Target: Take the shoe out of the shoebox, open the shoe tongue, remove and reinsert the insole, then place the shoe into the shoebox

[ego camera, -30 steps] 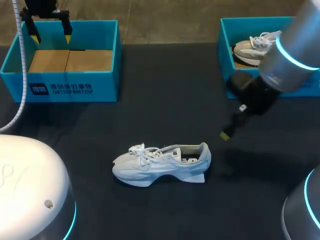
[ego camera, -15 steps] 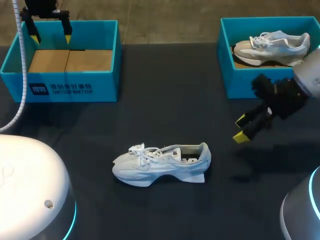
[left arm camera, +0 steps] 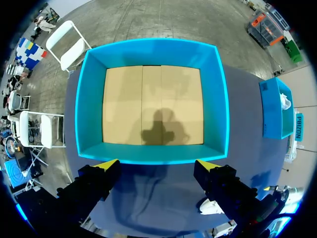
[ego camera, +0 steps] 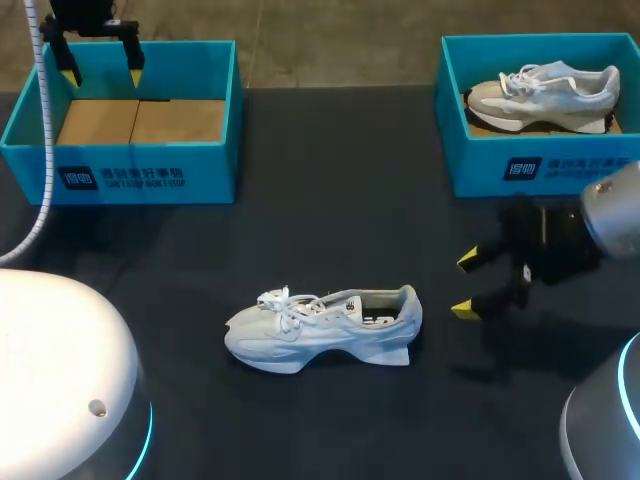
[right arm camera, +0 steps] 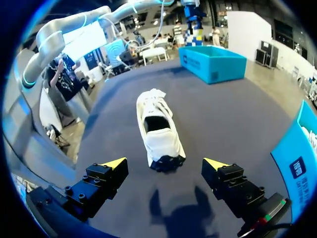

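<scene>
With fingers apart, my right gripper should square up to the white sneaker heel before closing.

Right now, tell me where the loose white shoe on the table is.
In the head view the white shoe stands on the table near its middle, its heel toward the open right claw just to its right.

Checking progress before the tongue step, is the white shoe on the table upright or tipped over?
Upright: the white shoe rests on its sole on the table, its opening facing up.
</scene>
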